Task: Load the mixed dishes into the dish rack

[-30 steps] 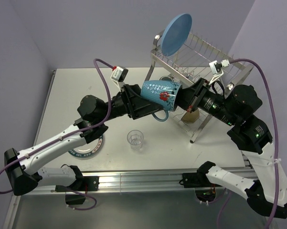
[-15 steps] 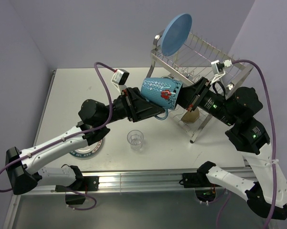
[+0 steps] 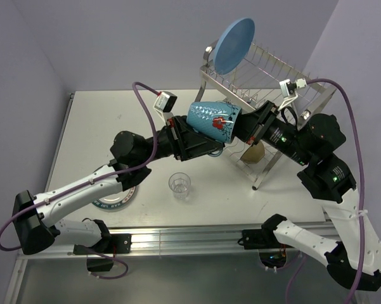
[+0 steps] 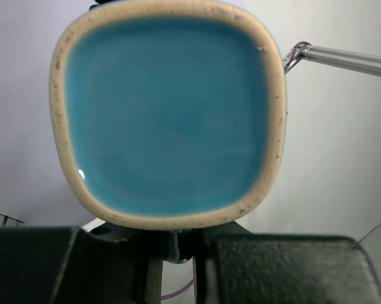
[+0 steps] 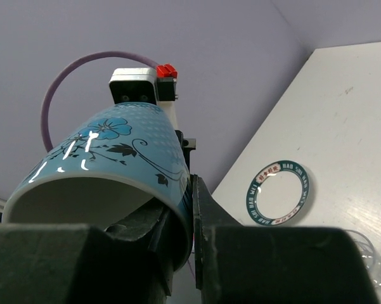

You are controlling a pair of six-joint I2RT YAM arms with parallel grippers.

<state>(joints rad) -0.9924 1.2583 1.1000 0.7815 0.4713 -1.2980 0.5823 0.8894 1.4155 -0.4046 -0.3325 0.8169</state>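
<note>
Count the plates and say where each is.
2. The blue plate stands atop the rack; the lettered plate lies on the table, left. Others may be hidden.

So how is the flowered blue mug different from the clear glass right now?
The flowered blue mug is up in the air, lying sideways, gripped by the left end effector and the right end effector. The clear glass stands upright on the table, untouched. The mug is opaque and patterned, while the glass is see-through and plain. Both are drinking vessels not yet in the dish rack.
</note>
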